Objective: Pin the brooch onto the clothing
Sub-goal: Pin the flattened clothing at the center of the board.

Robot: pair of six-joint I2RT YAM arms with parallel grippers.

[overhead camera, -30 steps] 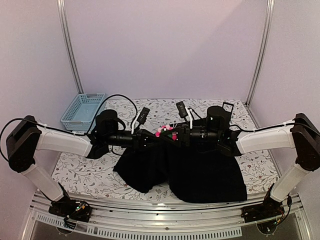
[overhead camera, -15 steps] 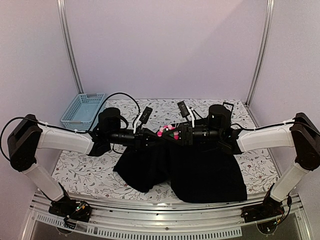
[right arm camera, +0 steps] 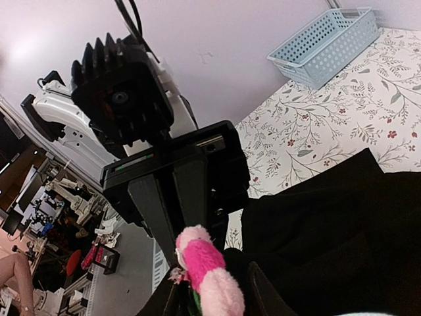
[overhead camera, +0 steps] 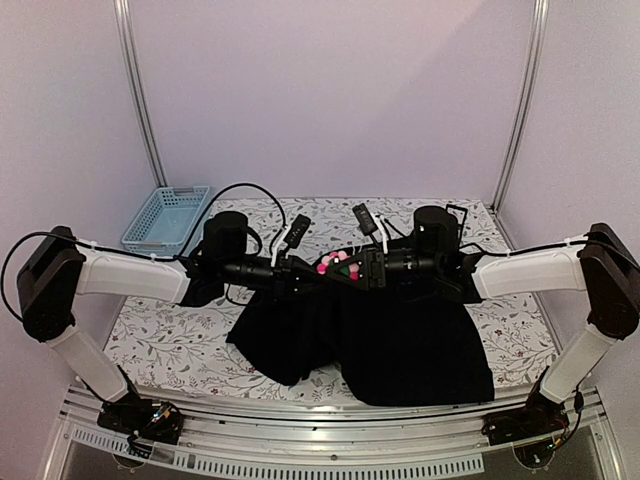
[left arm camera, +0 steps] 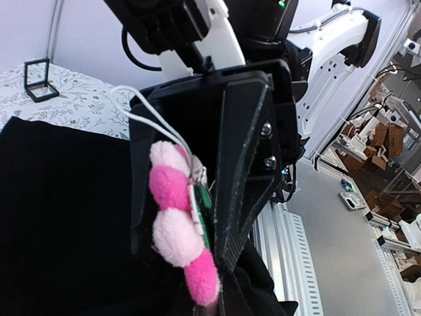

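Note:
The pink flower brooch (overhead camera: pixel 335 265) hangs in mid-air at the table's middle, between the two grippers, which meet tip to tip. My right gripper (overhead camera: pixel 352 268) is closing on the brooch (right arm camera: pixel 207 273), and its black fingers (left arm camera: pixel 247 151) flank the petals (left arm camera: pixel 174 210). My left gripper (overhead camera: pixel 312 270) faces it with its fingers (right arm camera: pixel 174 204) close together, shut on the brooch. The black clothing lies under the brooch on the table (left arm camera: pixel 59 217). The star emblem is hidden.
A light-blue basket (overhead camera: pixel 165 220) stands at the back left, also in the right wrist view (right arm camera: pixel 325 43). A small black stand (overhead camera: pixel 455 212) sits at the back right (left arm camera: pixel 37 79). The patterned tablecloth (overhead camera: pixel 160 340) shows around the shirt. Metal posts (overhead camera: pixel 140 95) frame the back.
My left arm has edged to the right, closing in on the right gripper. The brooch has shifted slightly right and stays held. The shirt stays on the table.

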